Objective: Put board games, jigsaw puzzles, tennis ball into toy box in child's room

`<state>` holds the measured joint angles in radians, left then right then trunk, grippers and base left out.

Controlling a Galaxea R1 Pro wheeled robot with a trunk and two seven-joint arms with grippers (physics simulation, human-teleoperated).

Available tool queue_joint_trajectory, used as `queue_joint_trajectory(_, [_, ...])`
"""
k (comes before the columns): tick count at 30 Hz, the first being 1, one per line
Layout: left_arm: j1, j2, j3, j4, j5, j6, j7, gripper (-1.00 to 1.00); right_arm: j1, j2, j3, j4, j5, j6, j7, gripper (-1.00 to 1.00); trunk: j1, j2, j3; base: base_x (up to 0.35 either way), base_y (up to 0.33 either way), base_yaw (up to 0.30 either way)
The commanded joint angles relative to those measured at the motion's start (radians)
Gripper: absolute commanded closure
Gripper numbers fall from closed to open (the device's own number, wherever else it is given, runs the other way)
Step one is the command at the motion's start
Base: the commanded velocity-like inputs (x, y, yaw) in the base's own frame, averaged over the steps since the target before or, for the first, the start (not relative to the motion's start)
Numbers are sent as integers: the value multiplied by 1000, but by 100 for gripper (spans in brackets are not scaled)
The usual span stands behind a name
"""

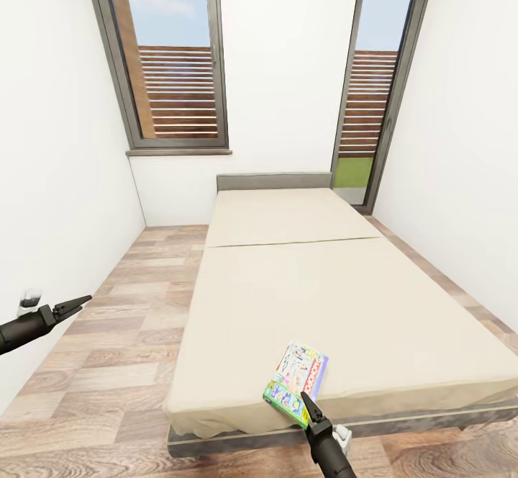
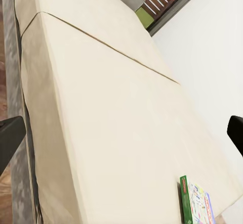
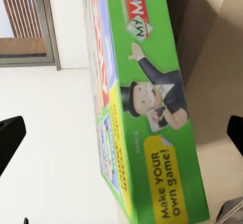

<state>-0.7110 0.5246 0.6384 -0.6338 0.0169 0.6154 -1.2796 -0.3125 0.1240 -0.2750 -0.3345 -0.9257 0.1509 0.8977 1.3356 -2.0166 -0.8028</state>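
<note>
1. while the head view looks down the child's room, the bed (image 1: 302, 283) fills the middle of the frame, beige mattress on a dark grey frame, headboard at the far wall.
2. one board game (image 1: 296, 381) lies flat on the mattress near the foot edge, lower centre of the frame; green side, pale colourful top.
3. right claw (image 1: 311, 407) sits at the bottom centre, its dark tip right at the near edge of the box; from the head view i cannot tell if it touches.
4. right wrist view: the board game (image 3: 152, 107) is very close, green side with a top-hat man and "make your own game!"; the black fingers (image 3: 10, 138) stand wide apart at either frame edge, nothing pinched.
5. left claw (image 1: 72, 305) is at the left edge of the head view, over the wood-plank floor (image 1: 122, 363), well apart from the bed; fingers stand apart there.
6. left wrist view: mattress across the frame, board game (image 2: 196, 201) at lower right; dark finger (image 2: 10, 138) bits at both edges, apart, so the claw is open.
7. two tall windows (image 1: 176, 53) on the far wall, upper frame.
</note>
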Motion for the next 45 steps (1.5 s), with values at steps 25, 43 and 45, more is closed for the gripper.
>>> queue_joint_trajectory(25, [-1,-3,0,0,1,10,-3,-100,0,1,-1,0,-10,12,3,100,-19,35,15,0,0,0])
queue_joint_trajectory(43, [-1,-5,0,0,1,10,-3,-100,0,2,-1,0,-10,11,4,100,-88,161,71,0,0,0])
queue_joint_trajectory(45, [-1,-6,0,0,1,10,-3,-100,0,2,-1,0,-10,10,4,100,-96,175,77,0,0,0])
